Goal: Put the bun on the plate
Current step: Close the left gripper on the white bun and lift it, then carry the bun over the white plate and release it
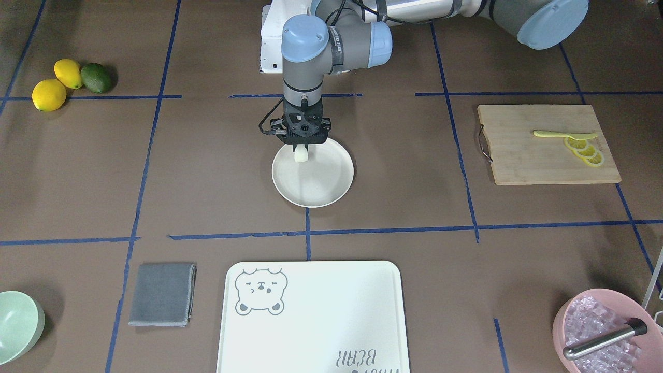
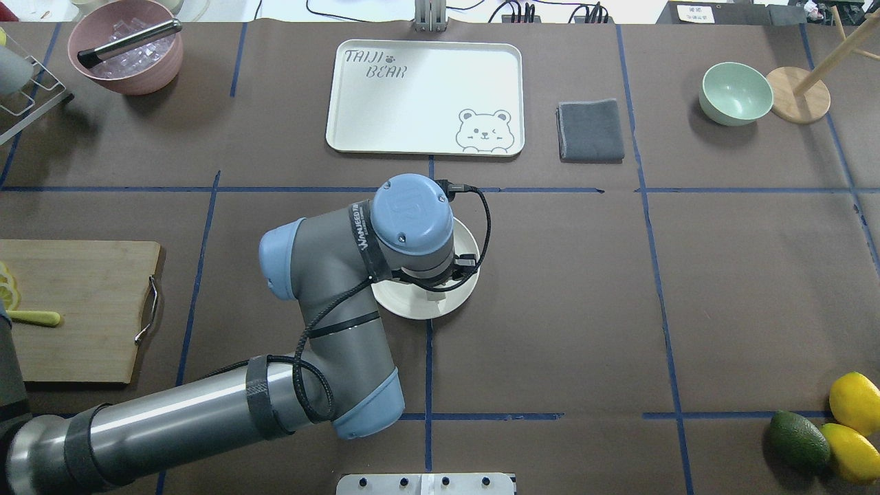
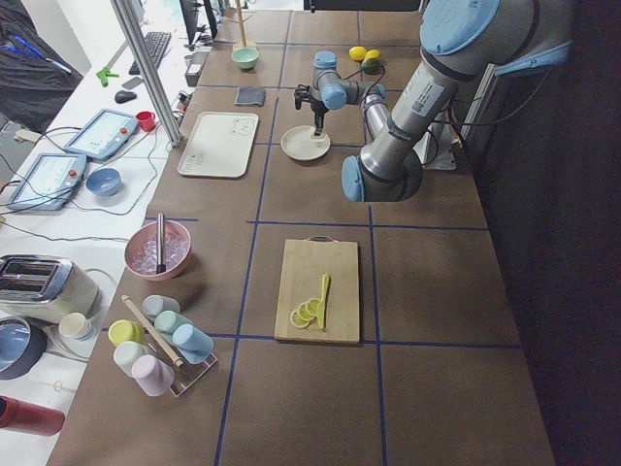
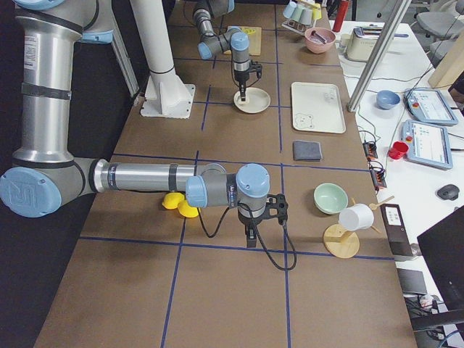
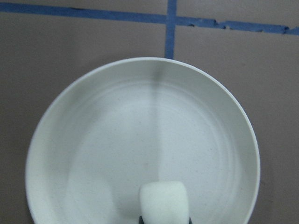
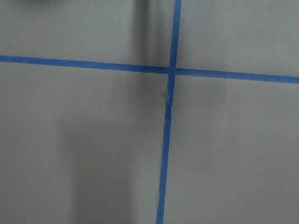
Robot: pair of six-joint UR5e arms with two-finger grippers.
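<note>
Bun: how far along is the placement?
Done: the bun is gripped and sits over the plate, near its robot-side rim. In hand: the left gripper is shut on it; I cannot tell whether it touches the plate. Left: open the jaws, leave the bun there, retract.

Small white bun (image 1: pixel 301 155) hangs over the round cream plate (image 1: pixel 323 187).

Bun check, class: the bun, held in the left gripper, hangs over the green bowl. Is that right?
Not quite. The bun in the left gripper is over the plate, not the green bowl, which sits far off at the table's corner. The exterior front-facing view shows this; the rest holds.
</note>
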